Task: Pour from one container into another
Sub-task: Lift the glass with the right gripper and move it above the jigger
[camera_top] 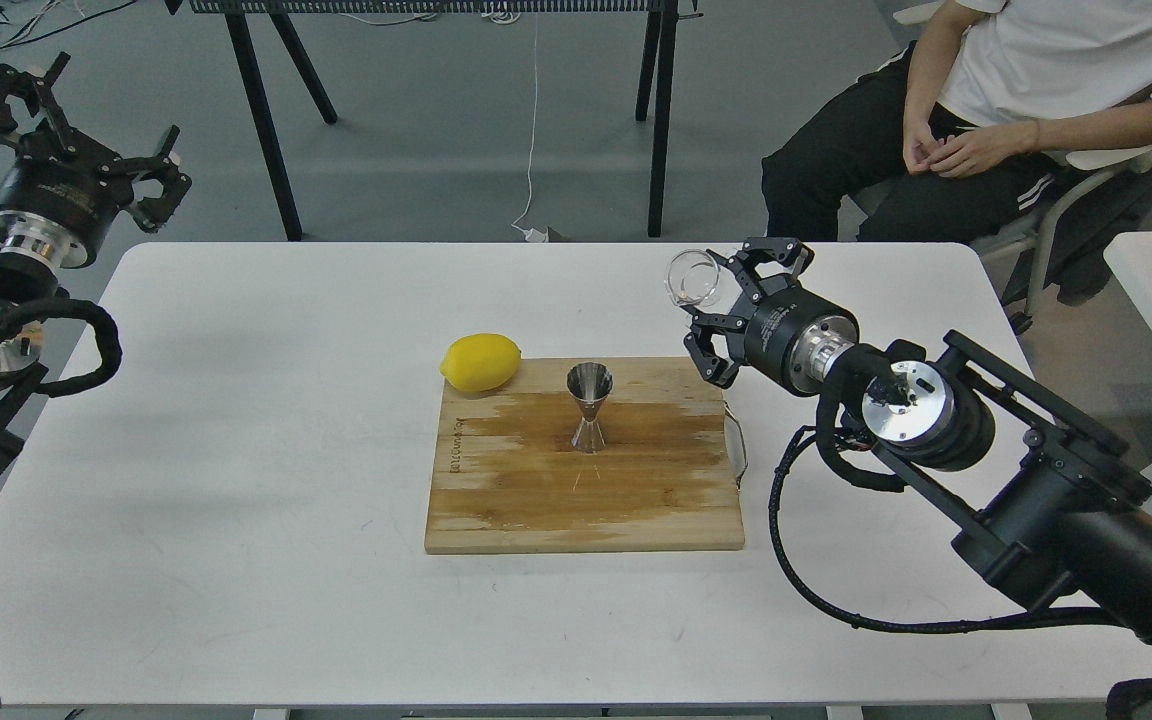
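The shiny steel jigger (588,408) stands upright in the middle of the wooden cutting board (584,500). My right gripper (714,292) hovers above the table to the upper right of the jigger, shut on the clear glass beaker (693,278), which is held in the air with its mouth turned partly toward the camera. The beaker is still well to the right of the jigger and higher than it. My left gripper (71,130) is raised beyond the table's far left corner, its fingers spread open and holding nothing.
A yellow lemon (480,361) rests at the board's far left corner. The board has a metal handle (737,445) on its right edge. A seated person (996,110) is behind the white table (236,450) at the far right.
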{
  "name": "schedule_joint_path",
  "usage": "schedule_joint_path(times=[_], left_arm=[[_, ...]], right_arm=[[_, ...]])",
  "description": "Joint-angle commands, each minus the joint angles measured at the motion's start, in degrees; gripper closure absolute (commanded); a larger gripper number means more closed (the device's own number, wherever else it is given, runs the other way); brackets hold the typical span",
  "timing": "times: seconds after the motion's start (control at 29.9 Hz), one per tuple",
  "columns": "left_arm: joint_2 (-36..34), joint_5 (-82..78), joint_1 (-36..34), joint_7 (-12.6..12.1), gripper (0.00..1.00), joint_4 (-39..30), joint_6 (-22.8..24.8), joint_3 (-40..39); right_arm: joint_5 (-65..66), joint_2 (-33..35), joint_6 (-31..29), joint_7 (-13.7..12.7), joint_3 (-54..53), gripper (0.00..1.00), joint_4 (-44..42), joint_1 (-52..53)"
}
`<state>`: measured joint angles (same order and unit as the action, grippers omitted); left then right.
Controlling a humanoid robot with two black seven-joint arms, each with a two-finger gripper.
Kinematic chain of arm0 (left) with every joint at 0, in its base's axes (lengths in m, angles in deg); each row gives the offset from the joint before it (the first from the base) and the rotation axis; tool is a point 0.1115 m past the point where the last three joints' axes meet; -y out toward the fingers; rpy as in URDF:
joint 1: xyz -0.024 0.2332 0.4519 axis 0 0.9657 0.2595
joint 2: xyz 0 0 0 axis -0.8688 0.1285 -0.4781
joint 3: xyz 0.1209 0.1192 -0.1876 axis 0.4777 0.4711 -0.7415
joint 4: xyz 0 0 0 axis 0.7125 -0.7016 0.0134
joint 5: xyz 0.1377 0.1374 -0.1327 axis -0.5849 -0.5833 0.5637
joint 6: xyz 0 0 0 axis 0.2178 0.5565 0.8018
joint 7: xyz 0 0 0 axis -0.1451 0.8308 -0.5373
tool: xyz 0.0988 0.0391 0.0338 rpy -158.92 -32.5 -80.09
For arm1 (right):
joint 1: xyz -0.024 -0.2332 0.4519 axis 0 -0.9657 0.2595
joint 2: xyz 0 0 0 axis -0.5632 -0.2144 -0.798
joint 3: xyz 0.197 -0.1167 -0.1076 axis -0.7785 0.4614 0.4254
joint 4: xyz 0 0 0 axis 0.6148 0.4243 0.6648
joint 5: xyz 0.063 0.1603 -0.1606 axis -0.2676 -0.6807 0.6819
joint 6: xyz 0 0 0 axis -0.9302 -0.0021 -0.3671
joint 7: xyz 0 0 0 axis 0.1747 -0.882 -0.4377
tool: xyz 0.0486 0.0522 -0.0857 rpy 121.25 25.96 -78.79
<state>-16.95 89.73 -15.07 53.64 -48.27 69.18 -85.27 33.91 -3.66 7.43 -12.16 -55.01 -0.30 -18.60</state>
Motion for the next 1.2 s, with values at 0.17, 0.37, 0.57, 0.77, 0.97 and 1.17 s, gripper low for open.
schedule_joint_path(times=[0.17,0.37,0.57,0.77,0.97,1.17], left_arm=[[0.1,-0.1,0.4,0.0,0.00,0.0,0.0,0.0],[0.1,-0.1,0.4,0.1,0.00,0.1,0.0,0.1],[0.2,-0.1,0.4,0.1,0.00,0.0,0.0,0.0],[0.4,-0.1,0.5,0.1,0.00,0.0,-0.1,0.0],[0.4,-0.1,0.4,0.1,0.00,0.0,-0.1,0.0],[0.3,-0.1,0.5,0.1,0.00,0.0,0.0,0.0]], right_arm=[[9.0,-1.3,0.9,0.2,7.0,0.62,-0.1,3.3],[16.6,-2.7,3.0,0.6,9.5,0.61,0.2,3.8],[21.6,-3.7,3.1,0.7,11.7,0.61,0.0,3.9],[25.6,-3.9,3.1,0.7,12.1,0.61,-0.4,3.9],[27.1,-4.5,3.4,1.1,13.8,0.61,-1.2,4.4],[30.4,-6.4,4.3,1.6,15.8,0.61,-2.8,4.7]])
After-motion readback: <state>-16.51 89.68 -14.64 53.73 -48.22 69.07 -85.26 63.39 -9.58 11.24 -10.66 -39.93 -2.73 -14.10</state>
